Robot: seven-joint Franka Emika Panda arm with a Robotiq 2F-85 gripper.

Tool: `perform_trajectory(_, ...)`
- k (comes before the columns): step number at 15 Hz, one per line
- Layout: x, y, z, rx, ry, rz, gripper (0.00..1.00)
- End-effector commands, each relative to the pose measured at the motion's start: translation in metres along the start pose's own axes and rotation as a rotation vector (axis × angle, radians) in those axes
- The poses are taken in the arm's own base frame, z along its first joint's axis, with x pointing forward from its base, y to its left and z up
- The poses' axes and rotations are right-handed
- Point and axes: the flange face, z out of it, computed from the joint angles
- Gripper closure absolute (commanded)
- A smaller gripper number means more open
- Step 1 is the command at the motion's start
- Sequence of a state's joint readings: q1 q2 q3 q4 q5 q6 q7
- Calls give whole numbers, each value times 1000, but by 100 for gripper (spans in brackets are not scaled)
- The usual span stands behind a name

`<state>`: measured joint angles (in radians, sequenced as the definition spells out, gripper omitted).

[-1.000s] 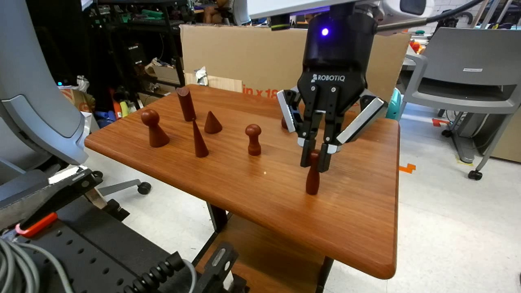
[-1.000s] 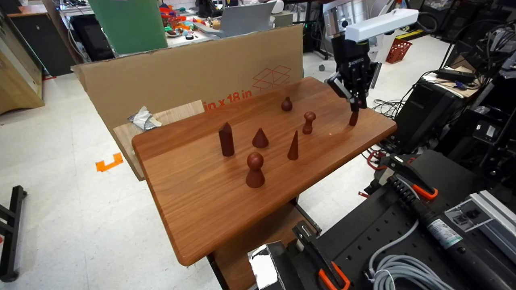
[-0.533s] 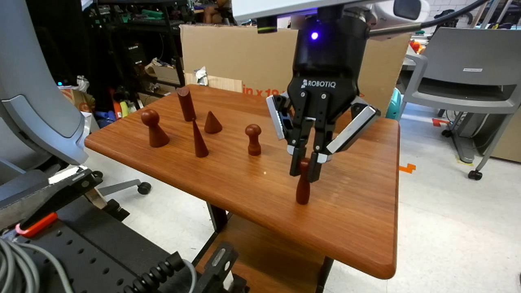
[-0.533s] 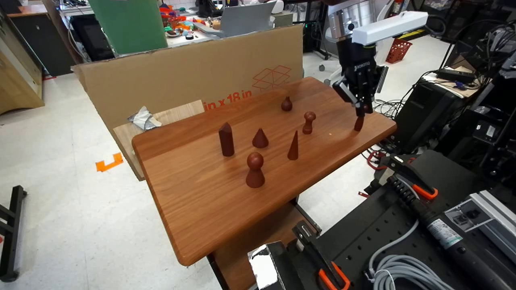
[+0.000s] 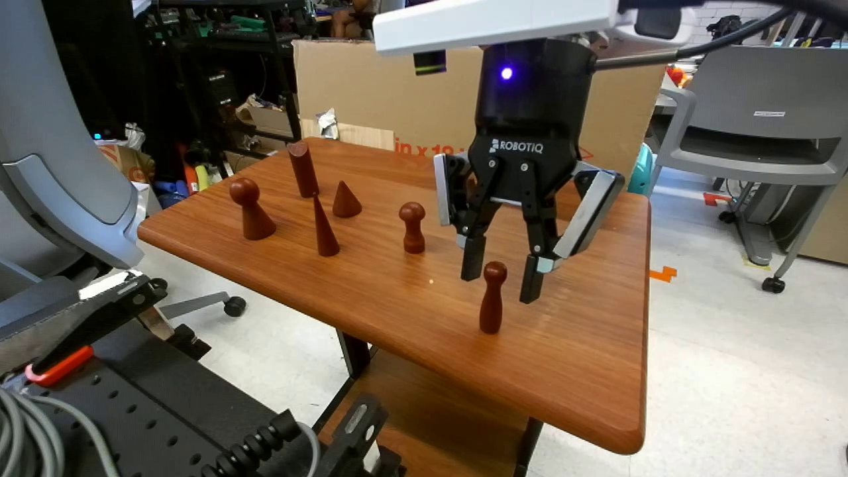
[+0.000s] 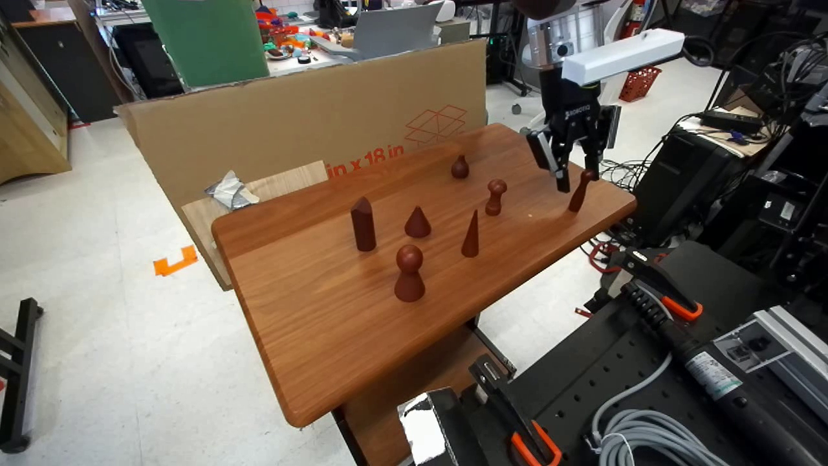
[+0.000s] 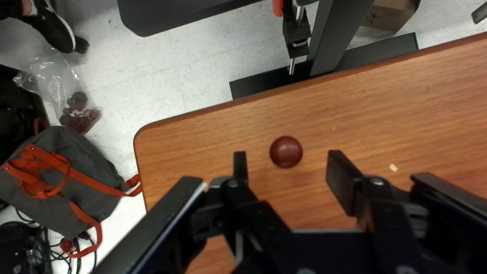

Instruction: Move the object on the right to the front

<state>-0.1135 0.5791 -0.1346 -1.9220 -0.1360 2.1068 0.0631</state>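
The object, a slim reddish-brown wooden peg with a narrow neck and small rounded top, stands on the table near its long edge in both exterior views (image 5: 491, 301) (image 6: 578, 197). In the wrist view its round top (image 7: 286, 152) shows from above, just beyond the fingertips. My gripper (image 5: 501, 278) is open and empty, with its fingers on either side of the peg's top and a gap to each. It also shows open in an exterior view (image 6: 577, 180) and in the wrist view (image 7: 288, 167).
On the wooden table (image 5: 570, 371) stand a ball-headed piece (image 5: 413, 228), a tall thin cone (image 5: 325, 228), a short cone (image 5: 346, 201), a larger ball-headed piece (image 5: 254, 212), a cylinder (image 5: 303, 171) and a squat rounded piece (image 6: 460, 168). A cardboard sheet (image 6: 310, 116) stands behind.
The gripper, shut on the peg, carried it toward the table's near long edge. Then the fingers opened and let go of it, and the gripper sank slightly. The peg now stands free.
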Motion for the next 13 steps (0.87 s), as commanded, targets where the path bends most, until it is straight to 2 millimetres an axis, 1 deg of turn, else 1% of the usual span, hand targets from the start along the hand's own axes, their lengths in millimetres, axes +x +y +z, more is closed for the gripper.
perform_trajectory(1,-21,1,-18,-3,72,7,13)
perform_trajectory(3,-30,2,-32,16,125,8,1)
perform_trajectory(7,-55,4,-66,47,225,5,0)
perform_trajectory(9,-64,8,-82,58,217,25,0)
perform_trajectory(10,-45,8,-70,43,200,12,0)
perform_trajectory(11,-51,9,-77,46,211,14,0)
perform_trajectory(13,-56,10,-82,49,220,15,0)
